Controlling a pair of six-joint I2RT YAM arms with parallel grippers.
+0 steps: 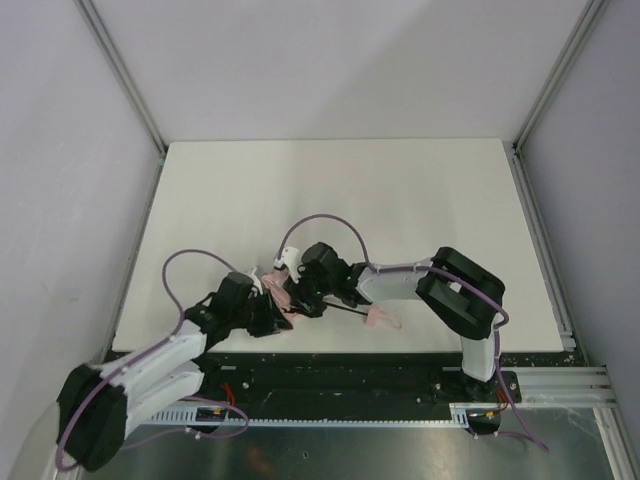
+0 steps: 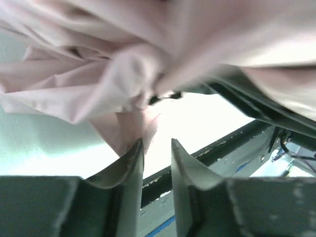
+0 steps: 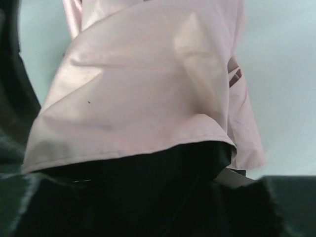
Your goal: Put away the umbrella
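Logging item one: the umbrella [image 3: 138,89], pale pink, which is lying bunched at the near edge of the bench [image 1: 400,200], between my two arms. Its thin black shaft [image 1: 345,311] is pointing toward my right side and ending in the small pink handle [image 1: 383,320], which is resting on the bench.

Left claw [image 2: 156,143]: I am presenting it narrow, fingers a slit apart, with bright bench showing through the gap. A point of cloth is hanging down to the fingertips, but nothing is sitting between them. I judge I am placing it there to pinch loose folds and gather the canopy toward the shaft.

Right claw [image 1: 300,297]: it is sitting close against the fabric from the other side. It is partly open, but cloth is draping in front of its camera and hiding the fingertips, so I cannot tell whether it is gripping. Probably it is steadying the bundle.

Writing, brands, labels: I am finding none readable.
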